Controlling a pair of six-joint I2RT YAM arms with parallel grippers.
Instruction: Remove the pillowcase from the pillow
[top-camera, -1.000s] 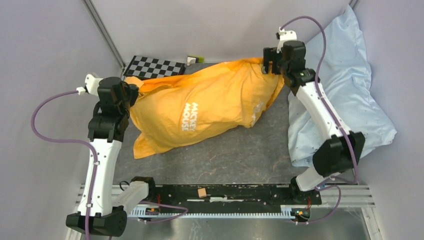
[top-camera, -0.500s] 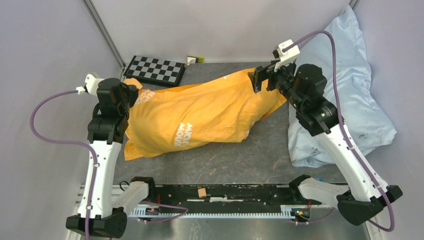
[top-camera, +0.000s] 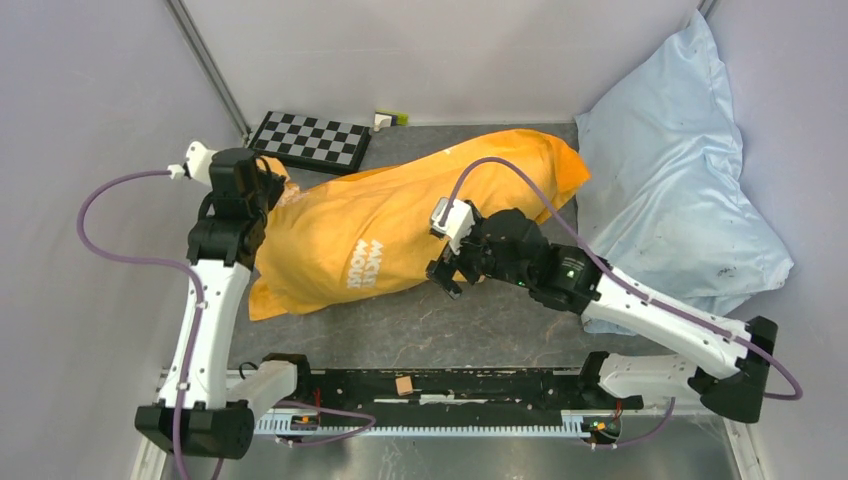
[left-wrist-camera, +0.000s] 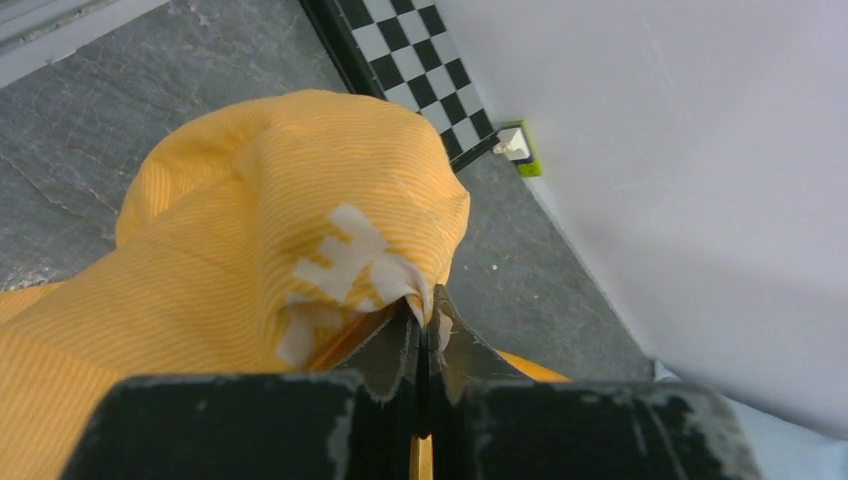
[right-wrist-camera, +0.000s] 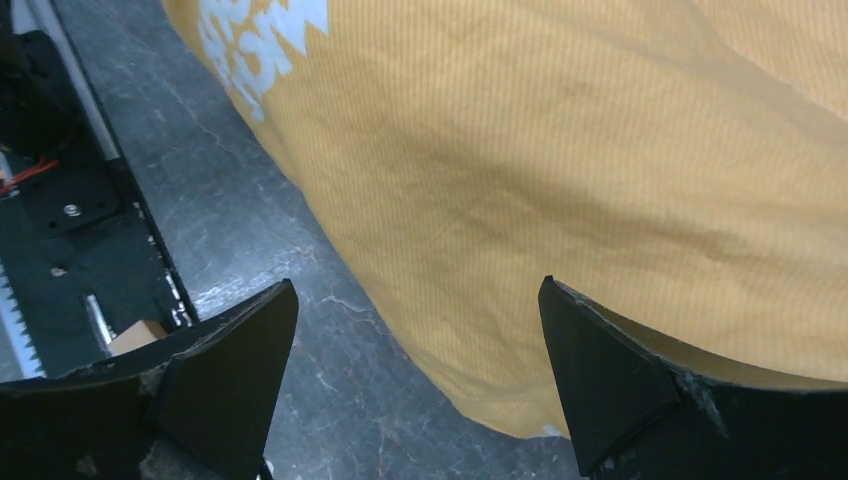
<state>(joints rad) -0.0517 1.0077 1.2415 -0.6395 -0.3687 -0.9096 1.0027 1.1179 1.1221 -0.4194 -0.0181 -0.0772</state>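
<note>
The orange pillowcase (top-camera: 400, 220) lies plump across the table, with white "Mickey Mouse" lettering on top. The white pillow is hidden inside it. My left gripper (top-camera: 268, 185) is at its far left end. In the left wrist view, the left gripper (left-wrist-camera: 425, 320) is shut on a bunched corner of the pillowcase (left-wrist-camera: 250, 230). My right gripper (top-camera: 445, 270) hovers at the near edge of the pillowcase, about midway along it. In the right wrist view, the right gripper (right-wrist-camera: 416, 285) is open and empty, just above the pillowcase (right-wrist-camera: 560, 130) edge.
A large pale blue satin pillow (top-camera: 680, 190) leans in the far right corner. A checkerboard (top-camera: 310, 140) and a small green and white object (top-camera: 390, 119) lie by the back wall. The black arm rail (top-camera: 450, 385) runs along the near edge.
My right gripper moved away from the pillowcase's far right end and swung down to its near edge, open. The far right end dropped to the table. The left arm kept its grip.
</note>
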